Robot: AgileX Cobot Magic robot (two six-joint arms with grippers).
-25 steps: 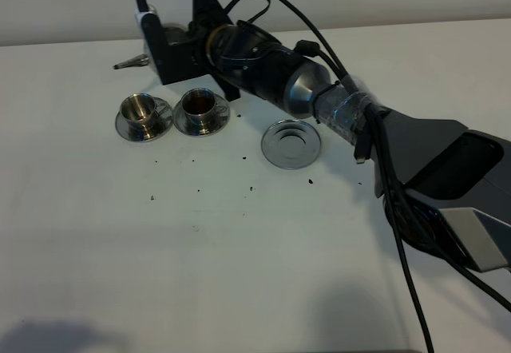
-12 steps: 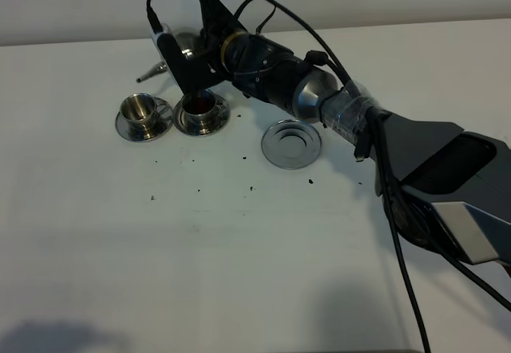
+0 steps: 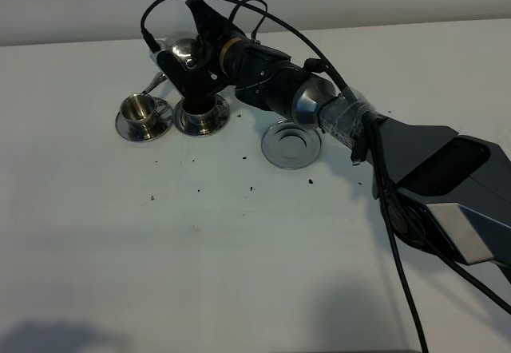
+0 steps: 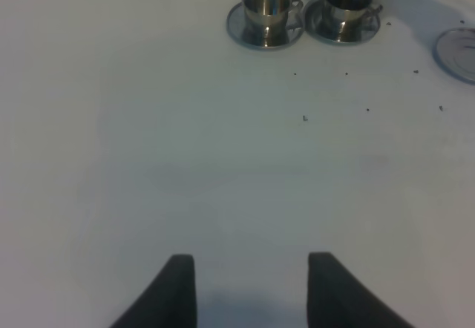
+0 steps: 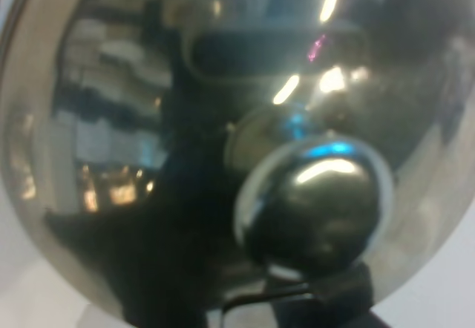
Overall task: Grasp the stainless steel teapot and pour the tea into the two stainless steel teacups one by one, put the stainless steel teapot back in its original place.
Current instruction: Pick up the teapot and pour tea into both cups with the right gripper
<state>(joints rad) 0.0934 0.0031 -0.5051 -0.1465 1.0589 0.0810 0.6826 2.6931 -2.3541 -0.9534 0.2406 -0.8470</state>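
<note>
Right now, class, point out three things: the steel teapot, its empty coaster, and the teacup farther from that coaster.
steel teapot (image 3: 184, 52), high exterior view, on its shiny body.
coaster (image 3: 292, 144), high exterior view, on its flat middle.
teacup farther from the coaster (image 4: 266, 15), left wrist view, on the cup's outer wall.

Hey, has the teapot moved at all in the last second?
Yes. The stainless steel teapot has tipped forward, and its spout has swung down and right, ending closer above the left teacup, which has not shifted.

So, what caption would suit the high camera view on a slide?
Right gripper holds the steel teapot above two teacups on saucers, spout dipping toward them; coaster alongside.
</note>
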